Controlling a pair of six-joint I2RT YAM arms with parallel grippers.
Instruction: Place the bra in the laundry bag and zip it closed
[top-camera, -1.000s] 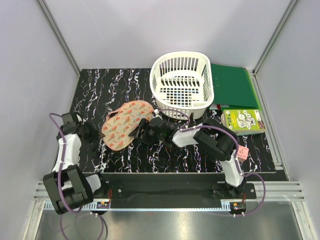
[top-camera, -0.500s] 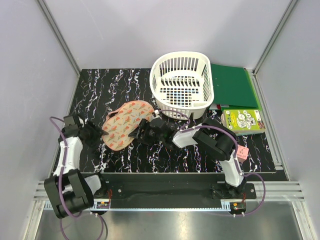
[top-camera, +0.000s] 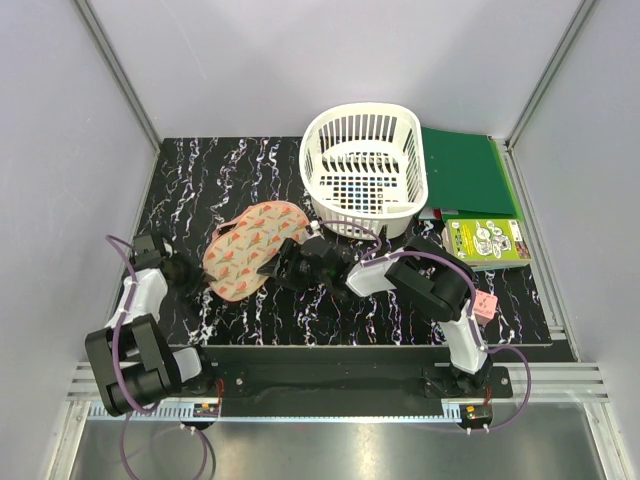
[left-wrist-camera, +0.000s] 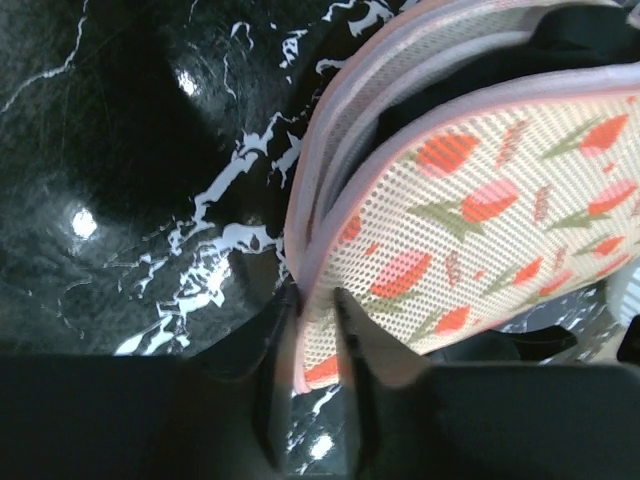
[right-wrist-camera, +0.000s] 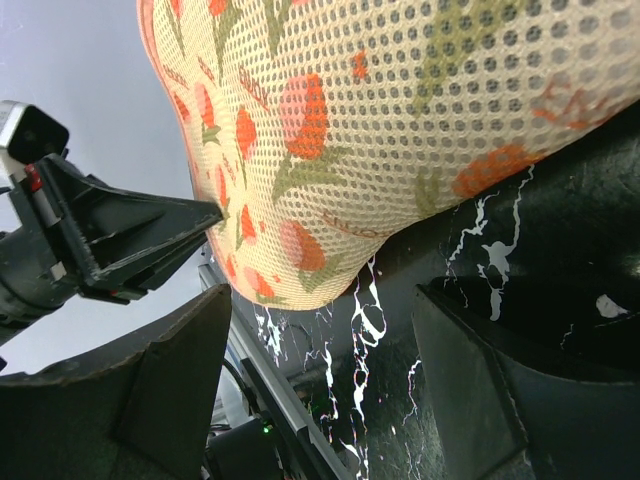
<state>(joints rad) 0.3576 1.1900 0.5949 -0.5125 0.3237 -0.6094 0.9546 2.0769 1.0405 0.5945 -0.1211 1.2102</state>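
Note:
The laundry bag (top-camera: 252, 248), a peach mesh pouch with red-green print, lies flat on the black marbled table (top-camera: 200, 180). My left gripper (top-camera: 196, 275) is closing on its near-left edge; the left wrist view shows the fingers around the pink trim (left-wrist-camera: 315, 300) of the bag (left-wrist-camera: 480, 190). Its zipper slit gapes, with something dark inside (left-wrist-camera: 420, 95), perhaps the bra; I cannot tell. The bra does not show in the top view. My right gripper (top-camera: 274, 268) is open and empty at the bag's right edge. In the right wrist view its jaws (right-wrist-camera: 320, 360) stand wide below the bag (right-wrist-camera: 400, 130).
A white slotted basket (top-camera: 364, 170) stands behind the bag. Green folders (top-camera: 465, 170) and a printed booklet (top-camera: 487, 241) lie at the right, with a small pink cube (top-camera: 485, 305) near the right arm. Grey walls close in three sides.
My left arm has drawn lower and closer to its base and its gripper is now closing on the bag's edge. The bag and the right gripper have hardly moved.

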